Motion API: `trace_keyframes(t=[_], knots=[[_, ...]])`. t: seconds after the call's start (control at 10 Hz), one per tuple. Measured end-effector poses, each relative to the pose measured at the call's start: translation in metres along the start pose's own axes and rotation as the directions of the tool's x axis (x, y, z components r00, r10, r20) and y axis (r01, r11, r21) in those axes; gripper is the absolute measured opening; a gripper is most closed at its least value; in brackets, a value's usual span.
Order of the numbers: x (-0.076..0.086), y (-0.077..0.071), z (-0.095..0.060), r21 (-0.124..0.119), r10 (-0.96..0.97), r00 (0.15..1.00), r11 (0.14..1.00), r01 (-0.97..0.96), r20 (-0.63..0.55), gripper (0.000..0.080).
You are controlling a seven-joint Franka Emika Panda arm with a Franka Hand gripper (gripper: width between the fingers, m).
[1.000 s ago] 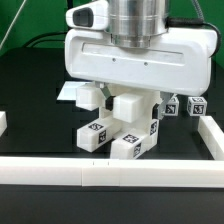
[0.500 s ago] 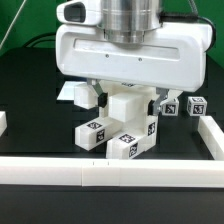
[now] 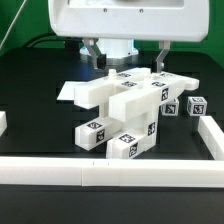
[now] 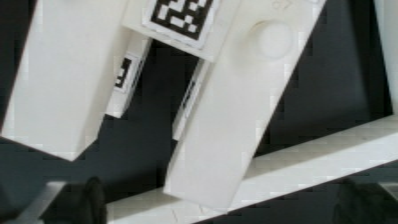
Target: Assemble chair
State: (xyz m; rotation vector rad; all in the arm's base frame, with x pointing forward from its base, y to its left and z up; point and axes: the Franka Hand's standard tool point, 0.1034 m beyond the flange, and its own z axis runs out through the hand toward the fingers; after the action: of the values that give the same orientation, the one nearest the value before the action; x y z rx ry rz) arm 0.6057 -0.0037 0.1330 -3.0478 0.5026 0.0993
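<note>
The chair (image 3: 125, 105) stands mid-table as a cluster of glossy white chunky pieces. A long piece lies across its top and tagged blocks sit at its base. My gripper (image 3: 126, 58) hangs just above it, open, with one dark finger (image 3: 92, 52) on each side and nothing between them. In the wrist view, two long white chair pieces (image 4: 231, 110) run below me, with a tag (image 4: 178, 15) at their far end. A dark fingertip (image 4: 71, 200) shows at the picture's edge, clear of the pieces.
Two small tagged cubes (image 3: 196, 106) sit on the exterior view's right. A long plain white rail (image 3: 110, 172) runs along the front, and a second one (image 3: 212, 135) stands at the right. The marker board (image 3: 68, 92) lies behind the chair on the left.
My gripper has risen straight up from low around the chair's top, uncovering the long top piece. The chair has shifted slightly to the left.
</note>
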Motion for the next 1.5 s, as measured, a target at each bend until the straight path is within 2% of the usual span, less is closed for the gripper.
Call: trace_keyframes(t=[0.4, 0.5, 0.6, 0.7, 0.8, 1.1, 1.2, 1.3, 1.4, 1.5], knots=[[0.0, 0.0, 0.002, -0.003, -0.046, 0.999, 0.999, 0.046, 0.003, 0.0649], [-0.003, 0.002, -0.003, -0.003, -0.23, 0.973, 0.973, 0.23, 0.0, 0.0649], [-0.01, 0.007, -0.008, 0.007, -0.4, 0.917, 0.917, 0.4, -0.001, 0.0649], [-0.019, 0.011, -0.014, 0.018, -0.475, 0.88, 0.88, 0.475, 0.003, 0.0649], [-0.025, 0.013, -0.018, 0.016, -0.495, 0.869, 0.869, 0.495, -0.012, 0.0649], [-0.024, 0.015, -0.014, 0.013, -0.641, 0.768, 0.768, 0.641, -0.009, 0.0649], [-0.033, 0.022, -0.011, 0.016, -0.711, 0.703, 0.703, 0.711, -0.01, 0.0649], [-0.055, 0.035, -0.005, -0.012, -0.758, 0.651, 0.652, 0.758, -0.046, 0.0649], [-0.077, 0.048, 0.004, -0.013, -0.79, 0.611, 0.612, 0.791, -0.046, 0.0649], [-0.084, 0.056, 0.009, -0.015, -0.794, 0.606, 0.607, 0.795, -0.043, 0.0649]])
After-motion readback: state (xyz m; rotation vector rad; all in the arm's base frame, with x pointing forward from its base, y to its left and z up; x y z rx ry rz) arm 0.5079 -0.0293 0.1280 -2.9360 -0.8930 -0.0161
